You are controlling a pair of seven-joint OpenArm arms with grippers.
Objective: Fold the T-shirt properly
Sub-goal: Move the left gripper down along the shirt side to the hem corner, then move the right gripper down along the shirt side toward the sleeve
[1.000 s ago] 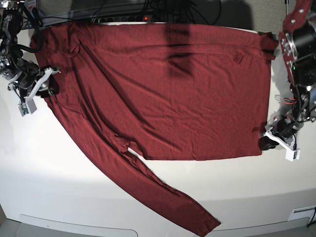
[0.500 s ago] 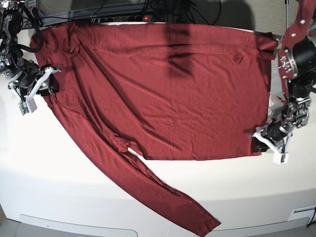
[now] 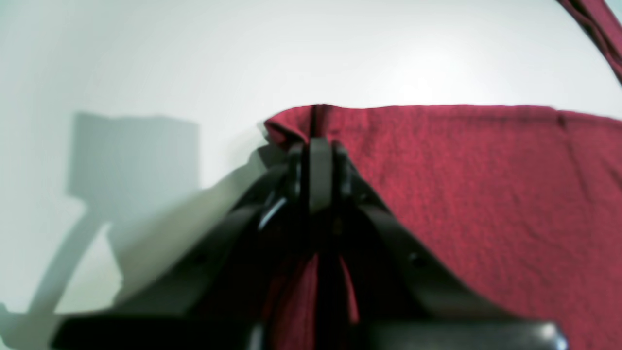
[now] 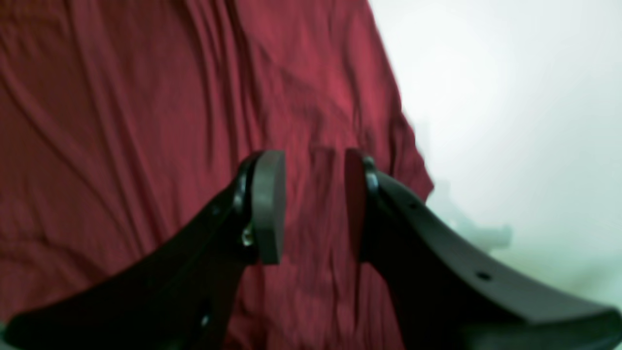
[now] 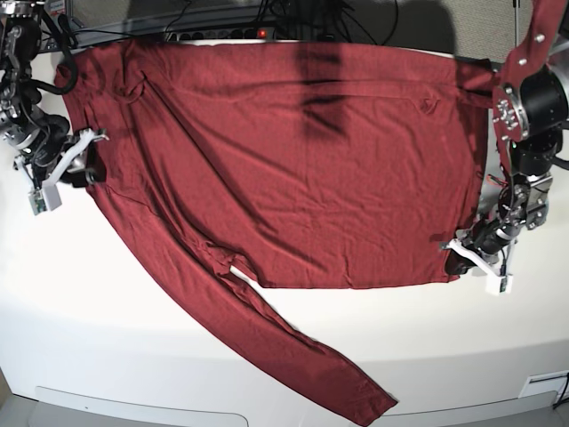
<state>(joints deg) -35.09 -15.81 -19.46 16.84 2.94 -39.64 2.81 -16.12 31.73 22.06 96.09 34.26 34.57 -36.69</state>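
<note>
The maroon long-sleeved T-shirt (image 5: pixel 302 178) lies spread flat on the white table (image 5: pixel 133 338), one sleeve (image 5: pixel 302 351) running toward the front edge. My left gripper (image 5: pixel 453 253) is at the shirt's lower right hem corner. In the left wrist view its jaws are shut on a pinched fold of the T-shirt (image 3: pixel 486 194), and the left gripper (image 3: pixel 318 148) sits right at the cloth's edge. My right gripper (image 5: pixel 84 156) is at the shirt's left edge. Seen from the right wrist, the right gripper (image 4: pixel 313 204) stands open over wrinkled T-shirt (image 4: pixel 121 121) fabric, with nothing visibly pinched.
Black cables and a power strip (image 5: pixel 222 34) run along the table's back edge. A small white patch (image 5: pixel 240 271) shows where the sleeve meets the body. Bare white table (image 3: pixel 146 58) lies beside the gripped corner.
My left gripper moved leftward onto the shirt's lower right corner and shut on the fabric. The right gripper shifted slightly up and left along the shirt's edge, still open.
</note>
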